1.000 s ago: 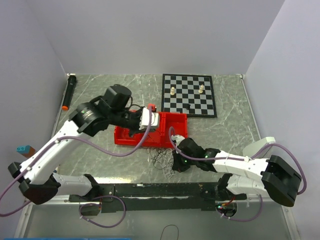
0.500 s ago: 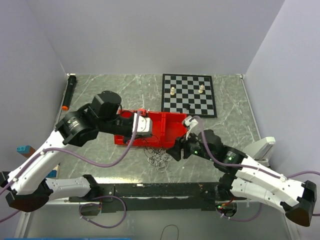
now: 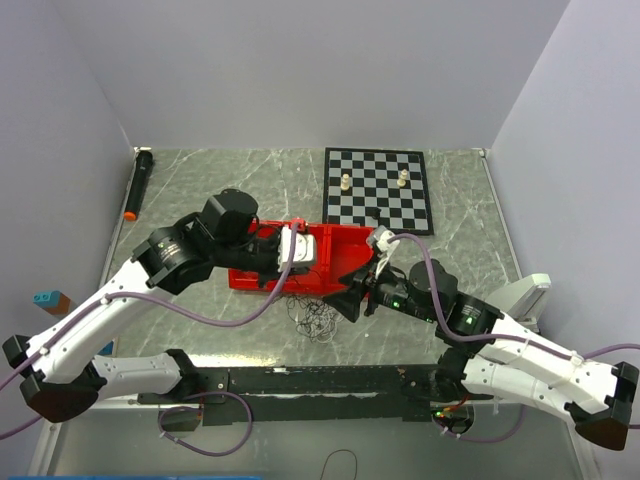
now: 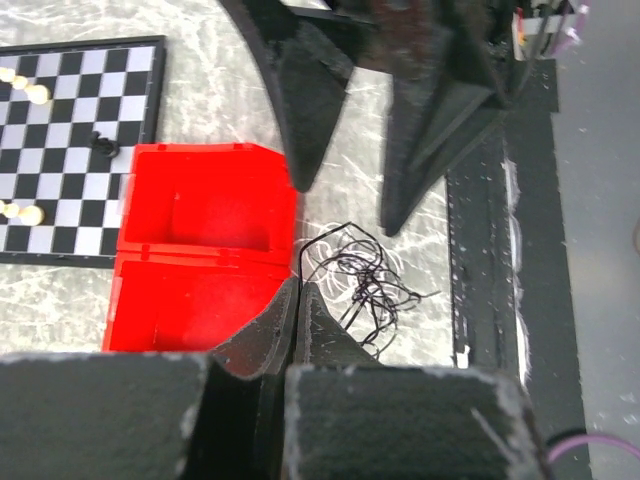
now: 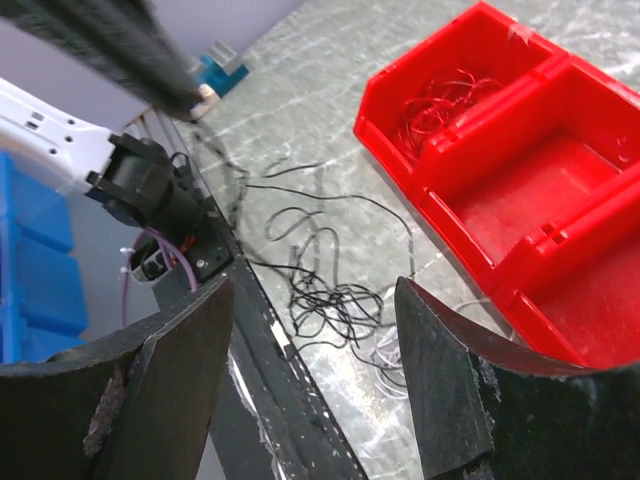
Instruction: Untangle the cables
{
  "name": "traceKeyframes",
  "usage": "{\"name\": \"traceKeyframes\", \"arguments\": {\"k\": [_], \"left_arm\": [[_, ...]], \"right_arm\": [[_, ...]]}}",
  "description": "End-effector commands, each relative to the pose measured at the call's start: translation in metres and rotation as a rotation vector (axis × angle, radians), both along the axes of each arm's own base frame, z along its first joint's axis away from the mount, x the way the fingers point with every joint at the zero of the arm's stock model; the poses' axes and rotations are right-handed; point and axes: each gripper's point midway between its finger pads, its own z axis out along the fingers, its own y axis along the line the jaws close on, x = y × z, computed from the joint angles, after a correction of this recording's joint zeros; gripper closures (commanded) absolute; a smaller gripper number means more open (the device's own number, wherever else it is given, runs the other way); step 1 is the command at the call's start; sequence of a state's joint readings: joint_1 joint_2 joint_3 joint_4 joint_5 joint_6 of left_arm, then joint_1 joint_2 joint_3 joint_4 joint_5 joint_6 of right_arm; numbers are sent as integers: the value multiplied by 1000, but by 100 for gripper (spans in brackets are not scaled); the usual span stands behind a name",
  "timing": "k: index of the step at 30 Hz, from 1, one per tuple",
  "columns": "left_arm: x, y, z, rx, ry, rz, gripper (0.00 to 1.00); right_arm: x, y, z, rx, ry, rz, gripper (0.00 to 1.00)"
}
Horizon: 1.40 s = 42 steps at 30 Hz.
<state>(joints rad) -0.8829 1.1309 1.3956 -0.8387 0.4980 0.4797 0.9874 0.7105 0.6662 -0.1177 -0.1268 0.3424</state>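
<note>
The cables [image 3: 315, 318] lie as a loose black and white tangle on the marble table just in front of the red bin [image 3: 345, 250]. In the right wrist view the black cables [image 5: 335, 300] sit between and below my open right gripper [image 5: 315, 300], clear of both fingers, with white cables [image 5: 395, 368] beside them and red cables [image 5: 440, 100] in one bin compartment. My right gripper [image 3: 353, 300] hovers just right of the tangle. My left gripper [image 4: 297, 287] is shut above the bin's near edge [image 4: 200, 300], beside the black cables [image 4: 365, 280]; it holds a black cable.
A chessboard [image 3: 378, 190] with a few pieces lies behind the bin. A black marker [image 3: 138, 185] rests along the left wall, and a blue and brown block [image 3: 45, 298] sits at the left edge. The black mounting rail [image 3: 320, 380] runs close in front of the tangle.
My right gripper has opened and lifted off the tangle. My left gripper swung left over the bin, then back right, staying shut.
</note>
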Motion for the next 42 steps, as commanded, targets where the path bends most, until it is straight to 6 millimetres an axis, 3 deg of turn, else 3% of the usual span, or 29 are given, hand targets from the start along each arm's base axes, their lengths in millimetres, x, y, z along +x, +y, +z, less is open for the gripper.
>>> {"name": "traceKeyframes", "arguments": {"k": [1,7,10,12,21,23,29,34,42], "left_arm": [[15,-9,6,-36,-23,60,99],[19,-8,-4,-20,-21,82,99],[19,-10,-2,-28,-13,79,99],[17,-12,3,-36,-4,72,99],[10,-16,28,-87,14,48,99],[5,-19,41,-118,29,29,99],[-10,-25,94,-210,55,-29,99],[-17,-26,135,-303,44,-57,99],[-12,-20,230,-480,-144,-40,99]], "right_arm": [[-4,2,24,78,-68,15,28],[-4,-5,29,119,-77,-10,28],[2,-1,23,100,-64,-27,28],[11,4,10,56,-36,-61,30],[45,20,-4,10,-41,-203,47],[52,23,-16,-16,-32,-241,51],[59,31,-45,-37,22,-278,53],[51,35,-64,-44,77,-244,53],[33,16,-109,-107,172,-240,51]]}}
